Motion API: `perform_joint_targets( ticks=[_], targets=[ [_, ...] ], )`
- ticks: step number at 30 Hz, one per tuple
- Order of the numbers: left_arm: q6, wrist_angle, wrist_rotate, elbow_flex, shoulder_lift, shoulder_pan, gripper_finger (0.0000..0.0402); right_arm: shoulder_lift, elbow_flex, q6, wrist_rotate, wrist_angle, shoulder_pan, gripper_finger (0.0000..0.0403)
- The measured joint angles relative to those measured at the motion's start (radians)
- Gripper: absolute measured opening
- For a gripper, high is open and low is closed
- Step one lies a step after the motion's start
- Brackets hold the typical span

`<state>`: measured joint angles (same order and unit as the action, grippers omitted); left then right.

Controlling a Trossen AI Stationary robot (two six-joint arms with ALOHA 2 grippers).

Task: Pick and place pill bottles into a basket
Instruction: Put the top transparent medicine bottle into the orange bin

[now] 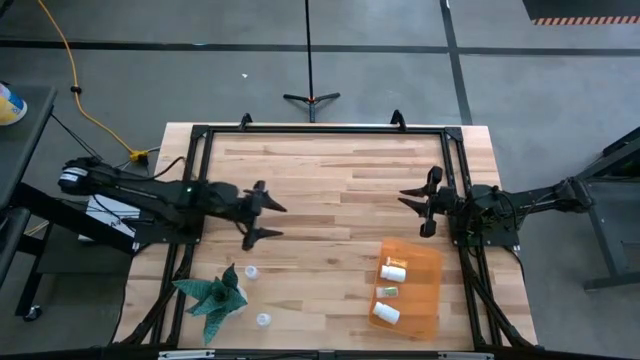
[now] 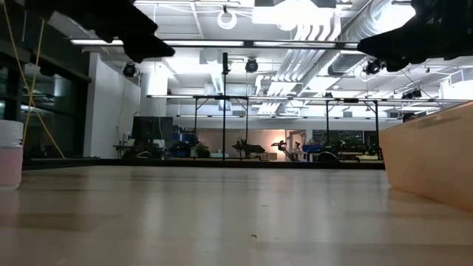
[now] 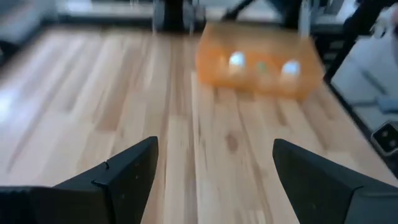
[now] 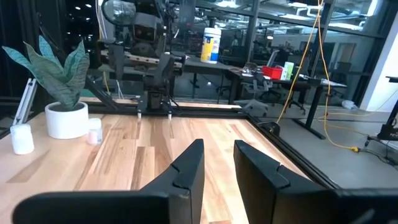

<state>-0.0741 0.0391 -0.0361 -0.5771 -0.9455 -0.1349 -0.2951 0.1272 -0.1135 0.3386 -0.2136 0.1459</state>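
Two white pill bottles [image 1: 393,271] lie inside the orange basket [image 1: 428,262] at the near right. Two more bottles stand upright on the table at the near left: one [image 1: 251,271] beside the green plant and one [image 1: 263,320] nearer the front edge. They also show in the right wrist view [image 4: 22,138]. My left gripper [image 1: 272,221] is open and empty, above the table's left middle, with its fingers [image 3: 134,168] spread wide and pointing toward the basket [image 3: 258,62]. My right gripper [image 1: 404,200] is slightly open and empty, above the table just beyond the basket's far side.
A spiky green plant in a white pot [image 1: 215,295] stands at the near left, to the left of the two loose bottles. A black frame [image 1: 320,128] runs round the table's edges. Bare wood lies between the two grippers.
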Motion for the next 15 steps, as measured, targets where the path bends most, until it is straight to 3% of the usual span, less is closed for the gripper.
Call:
perform_joint_targets(
  ticks=[6,11,15],
  targets=[
    [-0.185,0.321,0.007,-0.237,-0.193,-0.003,0.0351,0.0,0.0,-0.026,0.0,0.001,0.0,0.0079],
    [-0.41,0.601,0.065,-0.413,-0.356,-0.003,0.0351,0.0,0.0,-0.026,0.0,0.013,0.0,0.0079],
    [-0.593,0.735,0.158,-0.496,-0.474,-0.003,0.0351,0.0,0.0,-0.027,0.0,0.042,0.0,0.0079]
  ],
)
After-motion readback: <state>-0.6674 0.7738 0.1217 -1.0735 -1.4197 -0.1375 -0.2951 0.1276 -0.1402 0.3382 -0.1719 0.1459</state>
